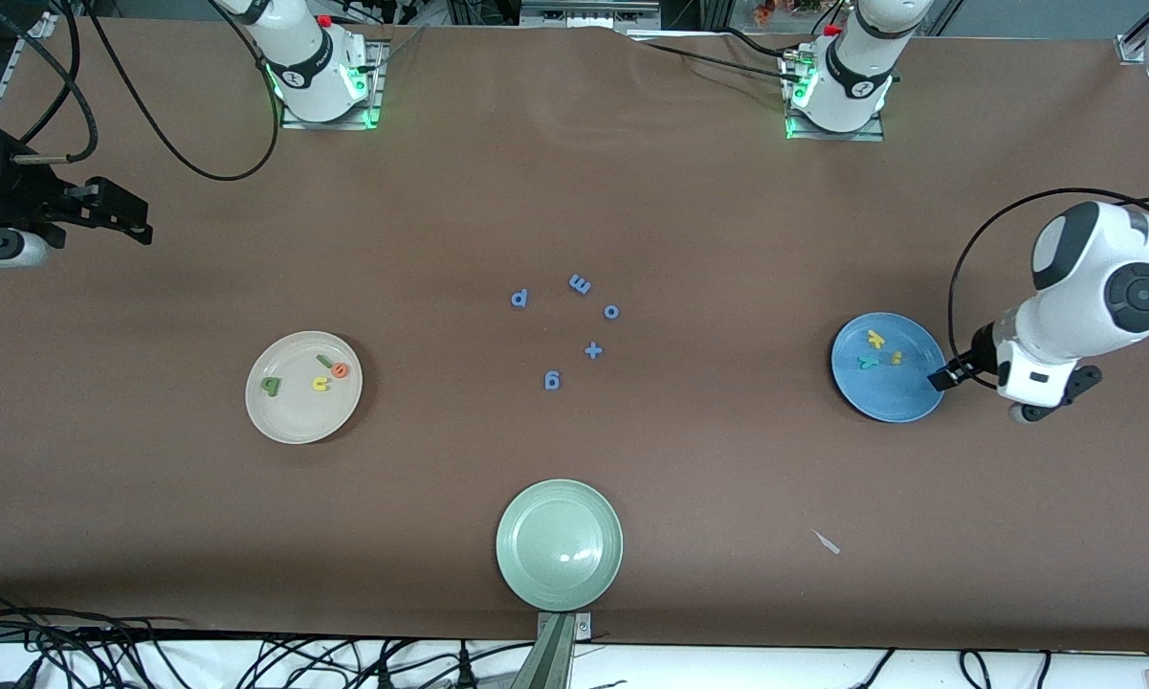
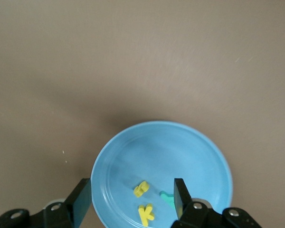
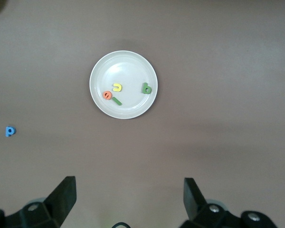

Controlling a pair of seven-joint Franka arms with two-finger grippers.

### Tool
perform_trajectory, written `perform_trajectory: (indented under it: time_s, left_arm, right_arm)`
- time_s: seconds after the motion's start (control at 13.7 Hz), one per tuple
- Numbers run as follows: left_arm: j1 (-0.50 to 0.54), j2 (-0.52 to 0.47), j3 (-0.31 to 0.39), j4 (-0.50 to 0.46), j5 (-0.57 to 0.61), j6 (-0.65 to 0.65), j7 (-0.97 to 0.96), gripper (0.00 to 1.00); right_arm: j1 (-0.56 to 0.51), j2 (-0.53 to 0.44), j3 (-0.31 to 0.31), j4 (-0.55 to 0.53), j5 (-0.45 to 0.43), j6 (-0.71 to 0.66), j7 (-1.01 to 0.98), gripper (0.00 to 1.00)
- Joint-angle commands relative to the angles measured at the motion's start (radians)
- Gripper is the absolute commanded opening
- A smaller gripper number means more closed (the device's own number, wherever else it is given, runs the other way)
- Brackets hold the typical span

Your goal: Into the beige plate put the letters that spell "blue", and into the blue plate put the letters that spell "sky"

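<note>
The round pale green ceramic plate (image 1: pixel 559 544) lies nearest the front camera, empty.

Farther from the camera, the left gripper (image 2: pixel 133 199) hangs with spread, empty fingers over the rim of the round medium-blue plate (image 1: pixel 909 402). In that plate, below the fingers, lie the small yellow foam s (image 2: pixel 141 188), the yellow foam k (image 2: pixel 146 213) and the teal foam y (image 2: pixel 167 196).

Toward the right arm's end, the round cream-beige plate (image 3: pixel 133 61) holds the olive-green foam b (image 3: pixel 147 88), thin dark green foam bar (image 3: pixel 116 100), yellow foam u (image 3: pixel 117 87) and orange foam e (image 3: pixel 107 95). The right gripper (image 3: pixel 129 197) waits well apart, high over bare brown table (image 1: pixel 727 211), jaws wide and empty.

Between the plates, blue foam letters and a plus sign (image 1: pixel 592 350) lie scattered.
</note>
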Motion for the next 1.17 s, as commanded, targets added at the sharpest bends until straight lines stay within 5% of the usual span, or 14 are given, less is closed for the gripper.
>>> perform_trajectory:
  time_s: [0.0, 0.22, 0.44, 0.66, 0.73, 1.09]
  left_arm:
    - [-0.002, -0.029, -0.013, 0.077, 0.003, -0.078, -0.003, 0.81]
    - [0.032, -0.039, -0.029, 0.143, -0.012, -0.132, 0.063, 0.85]
    - [0.003, -0.162, 0.041, 0.152, -0.148, -0.138, 0.185, 0.85]
    - [-0.318, -0.349, 0.364, 0.166, -0.461, -0.133, 0.305, 0.91]
    - [-0.417, -0.396, 0.467, 0.178, -0.526, -0.138, 0.318, 1.00]
    - [-0.676, -0.507, 0.695, 0.181, -0.620, -0.205, 0.318, 1.00]
  right_arm:
    - [-0.009, 0.013, 0.002, 0.029, -0.035, -0.009, 0.006, 1.00]
    - [-0.010, 0.013, -0.001, 0.029, -0.037, -0.009, 0.009, 1.00]
    - [-0.010, 0.013, -0.003, 0.029, -0.037, -0.009, 0.009, 1.00]
    - [-0.010, 0.013, -0.003, 0.029, -0.037, -0.009, 0.011, 1.00]
    - [-0.012, 0.013, -0.003, 0.029, -0.037, -0.009, 0.009, 1.00]
    - [-0.016, 0.013, -0.005, 0.029, -0.035, -0.009, 0.011, 1.00]
